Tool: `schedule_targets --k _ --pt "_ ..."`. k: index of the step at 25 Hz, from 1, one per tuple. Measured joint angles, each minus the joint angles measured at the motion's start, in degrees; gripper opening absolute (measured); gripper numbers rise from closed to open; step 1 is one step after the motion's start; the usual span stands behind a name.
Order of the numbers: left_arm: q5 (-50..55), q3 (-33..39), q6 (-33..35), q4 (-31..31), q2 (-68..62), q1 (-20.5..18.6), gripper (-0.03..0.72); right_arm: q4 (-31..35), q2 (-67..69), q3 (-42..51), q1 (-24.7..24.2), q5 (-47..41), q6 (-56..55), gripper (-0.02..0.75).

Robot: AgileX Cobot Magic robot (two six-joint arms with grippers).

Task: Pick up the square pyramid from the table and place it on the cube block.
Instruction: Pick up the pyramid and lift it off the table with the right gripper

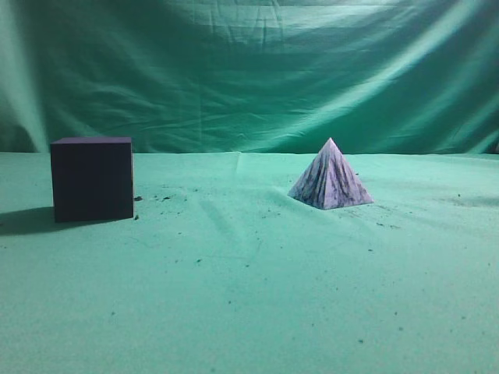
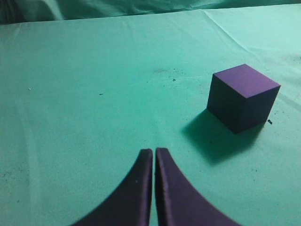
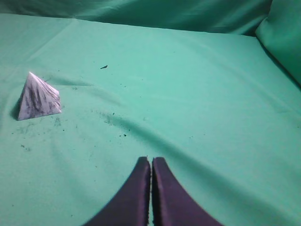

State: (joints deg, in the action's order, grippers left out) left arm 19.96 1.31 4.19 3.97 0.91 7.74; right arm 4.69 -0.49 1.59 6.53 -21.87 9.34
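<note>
The square pyramid [image 1: 330, 178], pale lilac with dark marbled streaks, stands on the green table [image 1: 249, 296] right of centre. It also shows in the right wrist view [image 3: 38, 98], far left of my right gripper [image 3: 151, 159], which is shut and empty. The dark purple cube block [image 1: 92, 178] stands at the left. In the left wrist view the cube block [image 2: 242, 96] lies ahead and to the right of my left gripper [image 2: 154, 150], which is shut and empty. Neither gripper shows in the exterior view.
A wrinkled green cloth backdrop [image 1: 249, 70] hangs behind the table. Small dark specks [image 1: 160, 198] lie scattered on the cloth between the cube and the pyramid. A fold of cloth [image 3: 282, 37] rises at the right in the right wrist view.
</note>
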Motion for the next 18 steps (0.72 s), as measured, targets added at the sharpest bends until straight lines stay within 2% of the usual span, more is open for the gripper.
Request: schedule_targets --k 11,14,17,18 --pt "0.0 0.0 0.0 0.0 0.0 0.0 0.0 0.0 0.0 0.0 0.0 0.2 0.0 0.0" --pt "0.0 0.0 0.0 0.0 0.0 0.0 0.0 4.3 0.0 0.0 0.0 5.4 -1.6 0.0" --pt "0.0 0.0 0.0 0.0 0.0 0.0 0.0 9.5 0.0 0.1 0.0 18.5 -2.5 0.0" --pt "0.0 0.0 0.0 0.0 0.0 0.0 0.0 9.5 0.0 0.1 0.0 18.5 -2.5 0.0"
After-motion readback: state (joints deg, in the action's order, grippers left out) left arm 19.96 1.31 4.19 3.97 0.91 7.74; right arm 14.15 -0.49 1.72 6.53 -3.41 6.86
